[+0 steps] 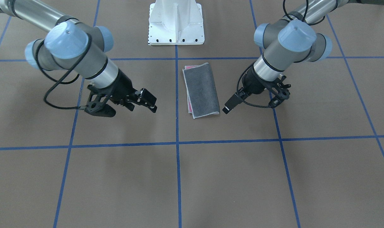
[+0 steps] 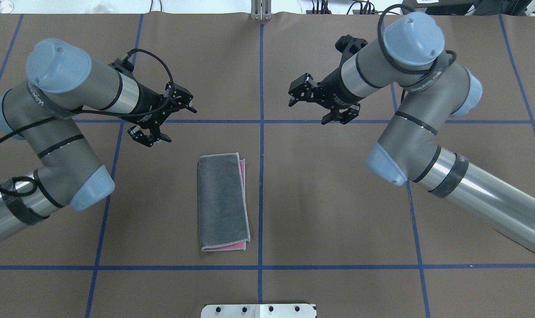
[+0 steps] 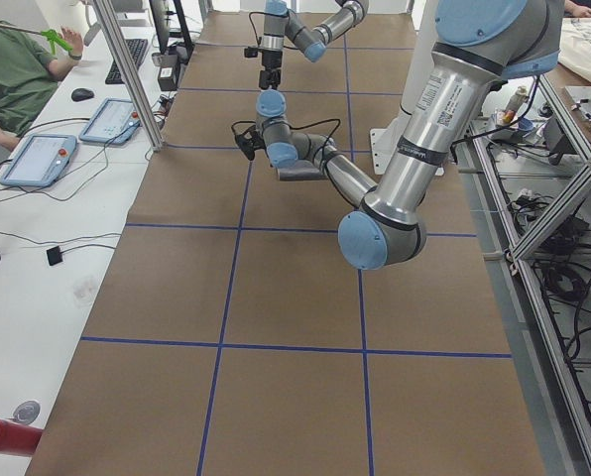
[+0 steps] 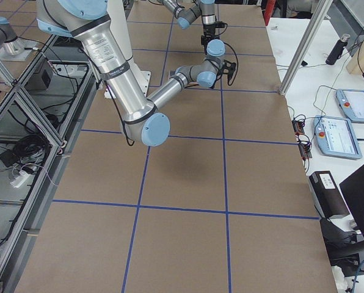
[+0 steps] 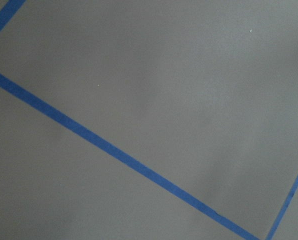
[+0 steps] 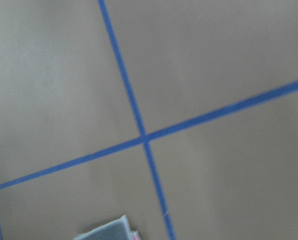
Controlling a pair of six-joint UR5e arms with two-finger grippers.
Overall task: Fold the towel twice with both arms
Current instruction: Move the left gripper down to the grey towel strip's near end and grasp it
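The towel (image 2: 223,201) lies flat on the brown table, folded into a long strip, dark grey face up, with pink showing along one long edge and one short end. It also shows in the front view (image 1: 201,90), and one corner shows in the right wrist view (image 6: 109,231). My left gripper (image 2: 191,102) hangs above the table beyond the towel's far left corner, open and empty; it also shows in the front view (image 1: 227,107). My right gripper (image 2: 292,95) is open and empty, beyond the towel to its right, and also shows in the front view (image 1: 151,102). Neither gripper touches the towel.
The white pedestal base (image 1: 176,22) stands at the robot's edge of the table, close to the towel's near end. Blue tape lines (image 2: 261,132) cross the brown table. A person (image 3: 8,69) sits at a side desk with tablets (image 3: 38,159).
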